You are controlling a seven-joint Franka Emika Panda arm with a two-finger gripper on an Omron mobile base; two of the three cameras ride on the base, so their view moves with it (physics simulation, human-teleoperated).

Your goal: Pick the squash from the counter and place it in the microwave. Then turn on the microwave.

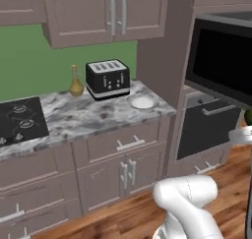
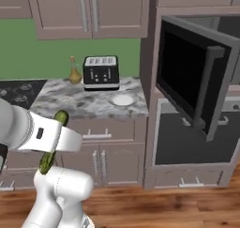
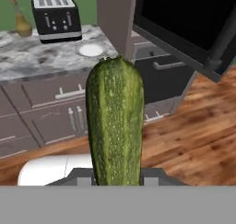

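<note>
while the microwave hangs open in the left base view, a white plate sits on the marble counter by the black toaster. from the right base view, the squash pokes past the arm, off the counter. up close, the gripper is clamped on the squash: dark green, speckled, upright.

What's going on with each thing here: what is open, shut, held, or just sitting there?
squash: held in the gripper, off the counter
gripper: shut on the squash
microwave: door swung open
plate: on the counter, nothing on it
toaster: on the counter, slots empty
bottle: upright beside the toaster
</note>
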